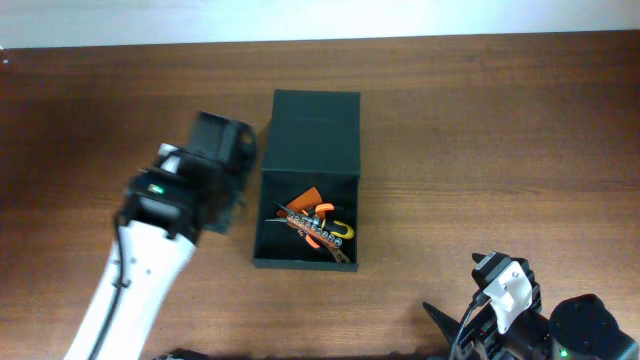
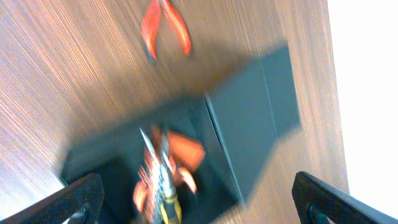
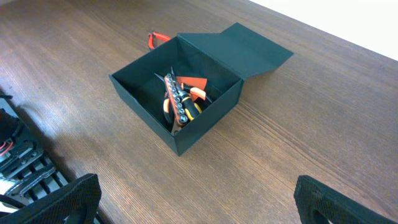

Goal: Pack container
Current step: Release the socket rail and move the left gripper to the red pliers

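Container [image 1: 315,130] noted open on table [image 1: 480,130], tools [image 1: 315,225] inside; pliers [image 2: 149,28] outside, just beside it. Left gripper [image 2: 200,198] above it, right gripper [image 3: 199,199] near it, both spread, empty. Pliers judged next to be grasped.

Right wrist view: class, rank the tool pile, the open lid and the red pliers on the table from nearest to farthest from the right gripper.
1. The tool pile, inside the container, nearest the right gripper.
2. The open lid, far right.
3. The red pliers, far left behind the container, farthest.
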Available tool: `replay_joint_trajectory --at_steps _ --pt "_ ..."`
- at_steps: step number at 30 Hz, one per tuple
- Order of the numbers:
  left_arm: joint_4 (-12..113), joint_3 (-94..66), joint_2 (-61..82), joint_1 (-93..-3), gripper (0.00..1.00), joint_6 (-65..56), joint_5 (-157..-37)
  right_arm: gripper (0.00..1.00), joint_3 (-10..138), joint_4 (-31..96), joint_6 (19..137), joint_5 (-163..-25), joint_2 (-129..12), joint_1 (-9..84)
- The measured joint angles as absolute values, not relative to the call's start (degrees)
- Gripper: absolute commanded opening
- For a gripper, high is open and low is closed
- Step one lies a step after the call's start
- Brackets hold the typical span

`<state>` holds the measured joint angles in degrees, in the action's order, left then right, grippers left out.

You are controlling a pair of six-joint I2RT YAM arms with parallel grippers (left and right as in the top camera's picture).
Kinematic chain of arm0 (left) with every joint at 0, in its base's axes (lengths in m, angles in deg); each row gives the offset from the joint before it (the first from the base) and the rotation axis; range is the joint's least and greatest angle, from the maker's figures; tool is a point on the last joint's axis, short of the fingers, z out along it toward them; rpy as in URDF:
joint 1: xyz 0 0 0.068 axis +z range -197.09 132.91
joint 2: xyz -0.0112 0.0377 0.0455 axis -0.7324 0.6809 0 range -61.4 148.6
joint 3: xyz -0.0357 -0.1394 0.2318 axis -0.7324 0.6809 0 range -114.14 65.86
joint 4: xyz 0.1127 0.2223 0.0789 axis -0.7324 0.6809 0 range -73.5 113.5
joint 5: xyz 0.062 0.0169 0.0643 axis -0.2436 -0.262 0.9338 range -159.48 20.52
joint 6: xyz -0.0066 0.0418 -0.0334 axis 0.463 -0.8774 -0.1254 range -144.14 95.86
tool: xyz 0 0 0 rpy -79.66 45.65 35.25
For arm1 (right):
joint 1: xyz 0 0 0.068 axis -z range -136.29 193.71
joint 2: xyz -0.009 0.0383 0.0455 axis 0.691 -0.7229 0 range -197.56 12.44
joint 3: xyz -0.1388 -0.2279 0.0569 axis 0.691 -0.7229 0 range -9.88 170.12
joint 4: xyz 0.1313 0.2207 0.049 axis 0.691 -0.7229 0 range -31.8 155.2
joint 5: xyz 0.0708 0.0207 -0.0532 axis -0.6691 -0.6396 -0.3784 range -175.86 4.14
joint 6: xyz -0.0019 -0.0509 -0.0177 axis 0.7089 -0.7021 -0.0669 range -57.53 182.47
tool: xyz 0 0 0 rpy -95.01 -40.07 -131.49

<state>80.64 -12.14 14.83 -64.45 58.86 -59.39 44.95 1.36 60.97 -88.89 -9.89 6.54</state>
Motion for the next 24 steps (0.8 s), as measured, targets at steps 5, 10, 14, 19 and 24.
replay_joint_trajectory --at_steps 5,10,14,19,24 --pt "81.8 -14.4 20.4 -52.1 0.99 45.6 -60.5 0.99 45.0 1.4 61.0 -88.9 -9.9 6.5" --pt "84.0 -14.5 28.5 -44.1 0.99 38.7 -63.8 0.99 45.0 1.4 60.9 -88.9 -9.9 6.5" --pt "83.9 -14.5 35.4 -42.0 0.99 35.7 -65.6 0.99 45.0 1.4 61.0 -88.9 -9.9 6.5" --pt "79.4 -14.2 42.0 -42.1 0.99 34.3 -67.5 0.99 45.0 1.4 60.9 -88.9 -9.9 6.5" --pt "70.2 -10.7 45.5 -42.1 0.99 33.8 -70.4 0.99 45.0 1.4 61.0 -88.9 -9.9 6.5"
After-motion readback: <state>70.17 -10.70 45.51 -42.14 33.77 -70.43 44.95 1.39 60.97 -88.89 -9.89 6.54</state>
